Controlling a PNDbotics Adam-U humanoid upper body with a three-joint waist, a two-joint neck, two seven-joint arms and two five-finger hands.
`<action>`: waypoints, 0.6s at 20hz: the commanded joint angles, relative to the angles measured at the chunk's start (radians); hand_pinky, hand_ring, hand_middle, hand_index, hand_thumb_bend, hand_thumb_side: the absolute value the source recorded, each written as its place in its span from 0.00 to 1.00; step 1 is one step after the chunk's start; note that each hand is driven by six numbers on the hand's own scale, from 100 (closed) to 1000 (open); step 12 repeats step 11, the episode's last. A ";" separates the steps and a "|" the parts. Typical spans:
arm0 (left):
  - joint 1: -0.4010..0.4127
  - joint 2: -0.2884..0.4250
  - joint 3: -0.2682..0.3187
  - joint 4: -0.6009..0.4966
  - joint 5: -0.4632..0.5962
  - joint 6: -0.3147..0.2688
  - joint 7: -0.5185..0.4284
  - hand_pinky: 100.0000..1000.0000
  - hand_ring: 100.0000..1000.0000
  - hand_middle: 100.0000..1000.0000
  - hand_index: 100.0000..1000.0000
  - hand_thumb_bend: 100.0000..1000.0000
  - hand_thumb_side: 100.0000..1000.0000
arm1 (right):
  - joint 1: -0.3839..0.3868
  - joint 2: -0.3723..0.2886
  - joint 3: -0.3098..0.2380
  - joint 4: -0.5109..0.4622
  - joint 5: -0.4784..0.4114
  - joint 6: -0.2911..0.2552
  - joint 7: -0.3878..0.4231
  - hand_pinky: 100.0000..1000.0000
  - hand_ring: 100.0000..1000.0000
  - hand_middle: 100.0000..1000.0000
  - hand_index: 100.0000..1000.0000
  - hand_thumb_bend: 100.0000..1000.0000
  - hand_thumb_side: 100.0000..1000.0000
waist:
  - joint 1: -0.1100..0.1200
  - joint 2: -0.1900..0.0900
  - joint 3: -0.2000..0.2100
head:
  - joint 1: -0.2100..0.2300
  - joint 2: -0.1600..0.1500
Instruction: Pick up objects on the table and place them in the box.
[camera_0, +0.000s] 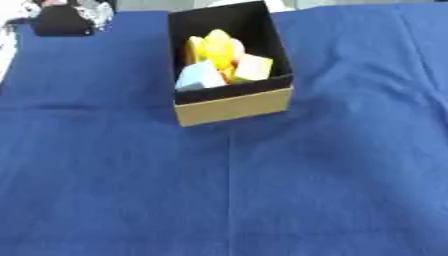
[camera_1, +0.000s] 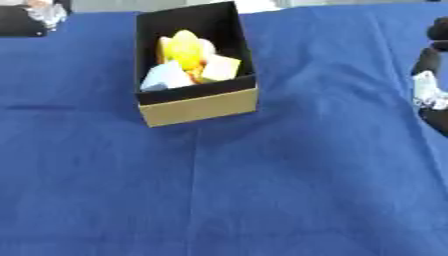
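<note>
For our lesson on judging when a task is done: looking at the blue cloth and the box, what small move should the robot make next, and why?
Probably none beyond holding its right hand back at the edge: the black-lined cardboard box already holds yellow and pale blue objects, and no loose item shows on the blue tablecloth.

Cardboard box (camera_0: 234, 105) (matt, black inside) on creased blue cloth (camera_0: 262, 190).

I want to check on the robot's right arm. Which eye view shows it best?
The right eye view: the right hand shows at that picture's right edge, black with a silver part, beside the blue cloth. It is cut off, so its fingers cannot be read. The left eye view shows nothing of it.
</note>
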 joint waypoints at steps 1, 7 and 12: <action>0.044 -0.004 0.097 -0.099 0.055 0.010 0.055 0.73 0.58 0.53 0.78 0.00 0.48 | 0.001 -0.009 -0.020 -0.015 0.011 -0.011 -0.021 0.70 0.72 0.63 0.73 0.00 0.07 | -0.009 -0.027 0.010 | -0.020 0.006; 0.194 -0.089 0.247 -0.250 0.148 0.034 0.148 0.73 0.58 0.53 0.79 0.00 0.59 | -0.001 0.015 -0.026 -0.015 0.009 -0.042 -0.056 0.70 0.72 0.63 0.73 0.00 0.13 | -0.030 -0.021 0.035 | -0.032 -0.007; 0.292 -0.170 0.332 -0.348 0.208 0.048 0.208 0.73 0.58 0.54 0.79 0.00 0.68 | -0.006 0.049 -0.014 -0.015 -0.009 -0.061 -0.078 0.70 0.72 0.64 0.74 0.00 0.21 | -0.038 -0.015 0.032 | -0.026 -0.012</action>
